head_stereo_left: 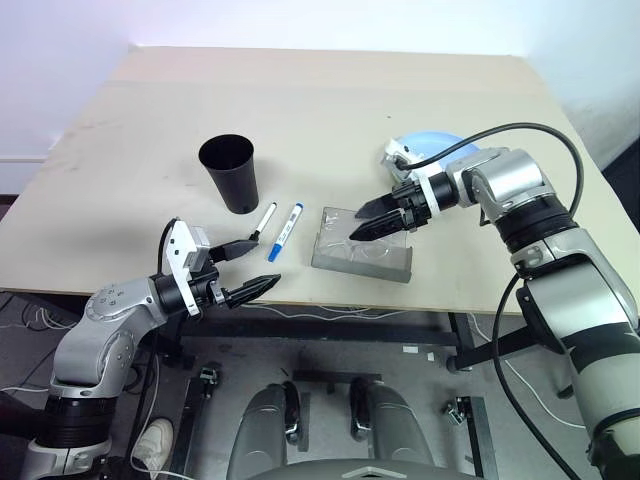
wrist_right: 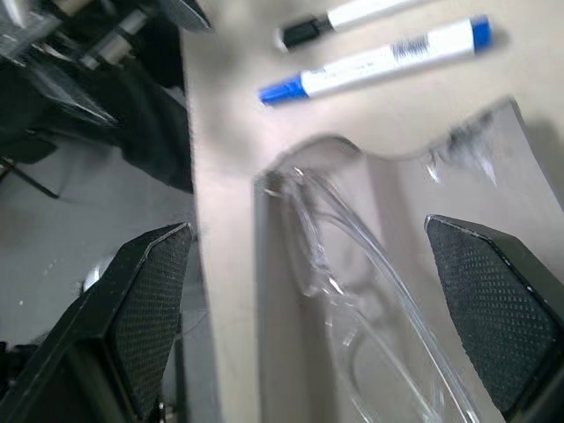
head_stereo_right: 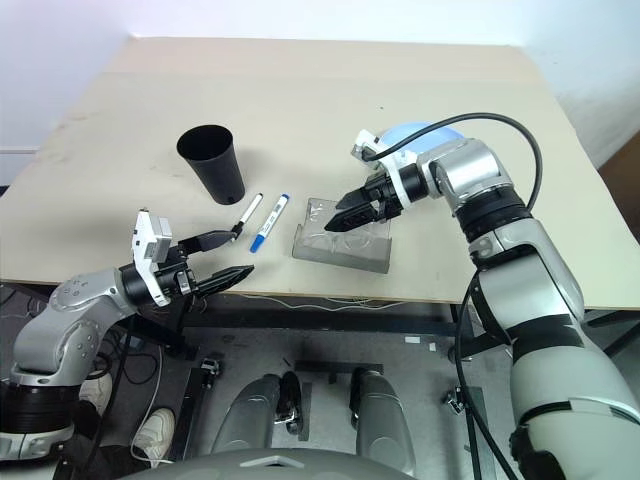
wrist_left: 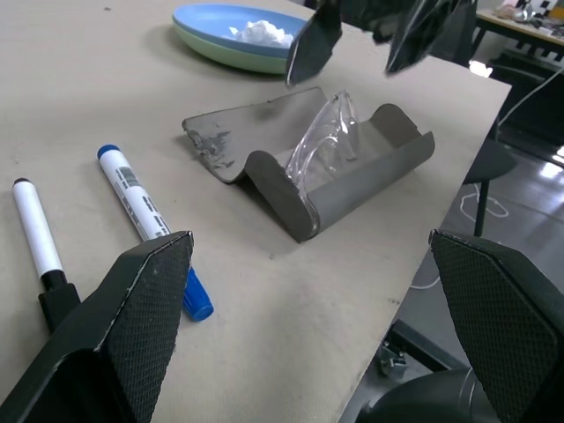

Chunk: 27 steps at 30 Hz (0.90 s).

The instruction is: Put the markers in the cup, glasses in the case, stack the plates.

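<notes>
The black cup (head_stereo_left: 228, 172) stands upright left of centre. Beside it lie two markers, one black-capped (head_stereo_left: 264, 221) and one blue-capped (head_stereo_left: 285, 231), flat on the table. The grey case (head_stereo_left: 362, 255) lies open near the front edge with the clear glasses (wrist_left: 322, 145) inside it. My right gripper (head_stereo_left: 356, 222) hovers open just above the case, holding nothing. My left gripper (head_stereo_left: 262, 262) is open at the front edge, just short of the markers. The light blue plate (wrist_left: 207, 19) rests on the pale green plate (wrist_left: 256, 63), partly hidden behind my right arm in the eye views.
A crumpled white tissue (wrist_left: 260, 33) lies in the blue plate. The beige table (head_stereo_left: 320, 100) drops off at its front edge just past the case. A black cable (head_stereo_left: 560, 150) loops over my right arm.
</notes>
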Each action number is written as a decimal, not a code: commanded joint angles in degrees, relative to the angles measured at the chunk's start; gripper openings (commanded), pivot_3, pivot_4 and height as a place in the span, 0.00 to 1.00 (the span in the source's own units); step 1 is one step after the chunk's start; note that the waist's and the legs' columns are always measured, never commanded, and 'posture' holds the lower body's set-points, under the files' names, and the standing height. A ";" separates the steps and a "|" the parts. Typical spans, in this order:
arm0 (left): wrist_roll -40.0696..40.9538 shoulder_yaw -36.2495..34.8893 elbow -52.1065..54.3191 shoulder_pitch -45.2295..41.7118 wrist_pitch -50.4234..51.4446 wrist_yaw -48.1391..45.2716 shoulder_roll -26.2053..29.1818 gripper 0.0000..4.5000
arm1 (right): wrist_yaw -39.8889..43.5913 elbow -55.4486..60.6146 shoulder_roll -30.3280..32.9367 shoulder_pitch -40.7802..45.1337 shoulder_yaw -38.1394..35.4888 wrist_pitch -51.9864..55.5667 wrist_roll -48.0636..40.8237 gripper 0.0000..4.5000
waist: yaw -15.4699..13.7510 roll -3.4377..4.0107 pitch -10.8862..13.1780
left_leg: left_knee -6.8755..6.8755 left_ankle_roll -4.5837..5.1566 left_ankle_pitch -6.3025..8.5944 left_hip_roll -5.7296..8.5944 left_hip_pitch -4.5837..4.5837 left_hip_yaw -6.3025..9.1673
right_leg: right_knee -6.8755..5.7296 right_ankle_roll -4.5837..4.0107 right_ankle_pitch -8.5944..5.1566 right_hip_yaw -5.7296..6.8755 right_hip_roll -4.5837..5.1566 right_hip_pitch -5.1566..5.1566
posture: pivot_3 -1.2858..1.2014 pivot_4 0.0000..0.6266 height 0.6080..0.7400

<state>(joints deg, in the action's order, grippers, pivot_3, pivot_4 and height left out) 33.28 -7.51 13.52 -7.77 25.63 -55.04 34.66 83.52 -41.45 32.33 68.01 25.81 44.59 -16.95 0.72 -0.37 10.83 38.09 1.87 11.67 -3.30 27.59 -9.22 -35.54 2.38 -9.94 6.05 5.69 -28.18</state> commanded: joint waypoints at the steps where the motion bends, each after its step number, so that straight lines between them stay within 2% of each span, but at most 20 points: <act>1: 0.55 -0.37 1.17 -0.42 -0.49 -0.33 0.47 1.00 | 1.31 1.36 -0.13 0.18 -0.26 0.00 2.42 0.99 | 0.09 0.00 0.00 | 0.00 0.00 0.00 0.00 0.00 0.00 | 0.00 0.00 0.00 0.00 -0.01 0.00 | 0.52 0.24 0.77; 20: 0.10 0.24 0.45 -1.12 -0.62 -0.64 0.47 1.00 | 7.71 19.13 6.05 -6.48 2.38 12.04 4.43 0.99 | 0.05 0.00 0.00 | 0.01 -0.01 0.00 -0.06 -0.06 0.00 | -0.01 -0.02 0.01 0.01 -0.04 0.01 | 0.52 0.24 0.77; 23: -0.05 0.32 -0.09 -1.53 -0.93 -0.79 0.31 1.00 | 3.68 17.93 4.42 -6.78 -0.67 11.02 4.34 0.99 | 0.09 0.00 0.00 | 0.01 -0.01 0.00 -0.07 -0.06 0.00 | 0.00 -0.02 0.01 0.02 -0.05 0.02 | 0.52 0.24 0.77; 27: -0.24 0.26 -0.54 -1.70 -1.22 -1.14 0.37 1.00 | 3.42 20.09 5.27 -6.83 -3.71 9.55 2.42 0.99 | 0.06 0.00 0.00 | 0.01 -0.01 0.00 -0.08 -0.06 -0.02 | 0.00 -0.02 0.02 0.02 -0.06 0.01 | 0.52 0.24 0.77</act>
<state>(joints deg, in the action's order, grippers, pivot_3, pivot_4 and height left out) 33.12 -7.25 12.65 -9.07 25.51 -55.86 34.78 87.06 -23.76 36.77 60.72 25.32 54.88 -12.75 0.78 -0.37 10.83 38.10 1.86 11.67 -3.38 27.53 -9.24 -35.54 2.35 -9.92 6.07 5.63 -28.16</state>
